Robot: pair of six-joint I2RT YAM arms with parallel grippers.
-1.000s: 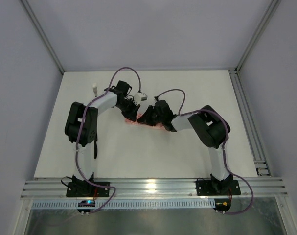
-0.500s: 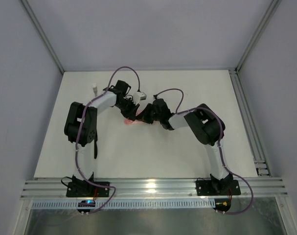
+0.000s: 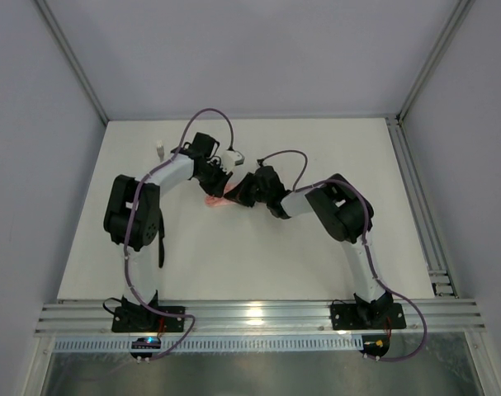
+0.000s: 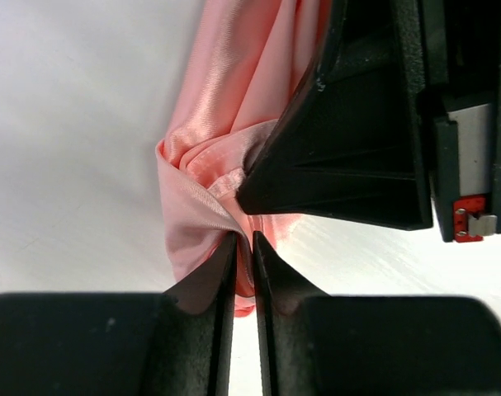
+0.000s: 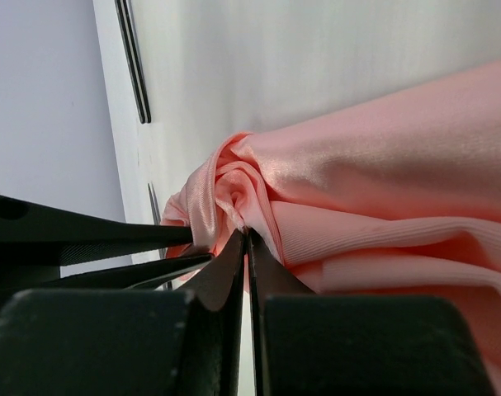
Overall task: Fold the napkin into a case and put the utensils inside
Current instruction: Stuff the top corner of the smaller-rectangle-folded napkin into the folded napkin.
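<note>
My left tool (image 4: 243, 241) pinches a fold of the napkin (image 4: 233, 91). My right tool (image 5: 245, 238), crowding in at two o'clock, pinches the same bunched cloth on the worktop (image 3: 275, 256). A small white object (image 3: 160, 150) stands off at ten o'clock.

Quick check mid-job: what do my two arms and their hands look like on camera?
The left arm and right arm have white links, bulky black joints and black bases. A purple cable loops along each. The left hand and right hand are matte black, tapering to thin tips. The right hand's body carries a small red tag.
</note>
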